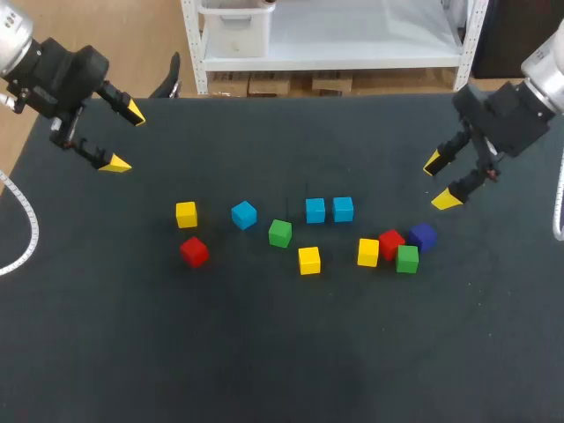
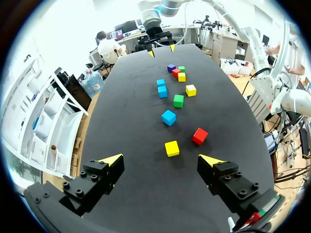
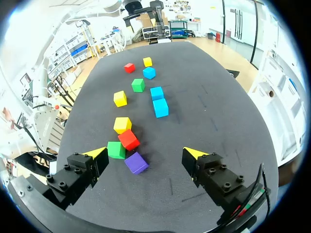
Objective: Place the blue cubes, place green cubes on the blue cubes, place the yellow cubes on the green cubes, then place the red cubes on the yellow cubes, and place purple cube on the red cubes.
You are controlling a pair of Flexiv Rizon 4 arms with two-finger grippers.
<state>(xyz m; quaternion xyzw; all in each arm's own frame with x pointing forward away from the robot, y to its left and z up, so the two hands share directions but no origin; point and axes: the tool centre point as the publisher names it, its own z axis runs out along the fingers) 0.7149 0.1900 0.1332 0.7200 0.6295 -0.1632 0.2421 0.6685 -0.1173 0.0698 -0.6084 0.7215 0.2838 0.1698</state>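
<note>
Small cubes lie scattered across the middle of the black table [image 1: 282, 352]. Three blue cubes [image 1: 244, 214] [image 1: 315, 210] [image 1: 343, 209] sit in a loose row. Green cubes [image 1: 280, 233] [image 1: 407, 258], yellow cubes [image 1: 186, 214] [image 1: 308, 260] [image 1: 368, 251], red cubes [image 1: 194, 251] [image 1: 390, 243] and one purple cube [image 1: 424, 236] lie around them. My left gripper [image 1: 122, 137] hangs open at the far left, holding nothing. My right gripper [image 1: 441, 181] is open above the far right, just behind the purple cube [image 3: 136, 162]. In the left wrist view the nearest ahead are a yellow cube [image 2: 171, 148] and a red cube [image 2: 199, 136].
The red, green, purple and yellow cubes at the right touch in a tight cluster [image 3: 125, 145]. A white cable [image 1: 22, 231] curves over the table's left edge. A white shelf stands behind the table's far edge.
</note>
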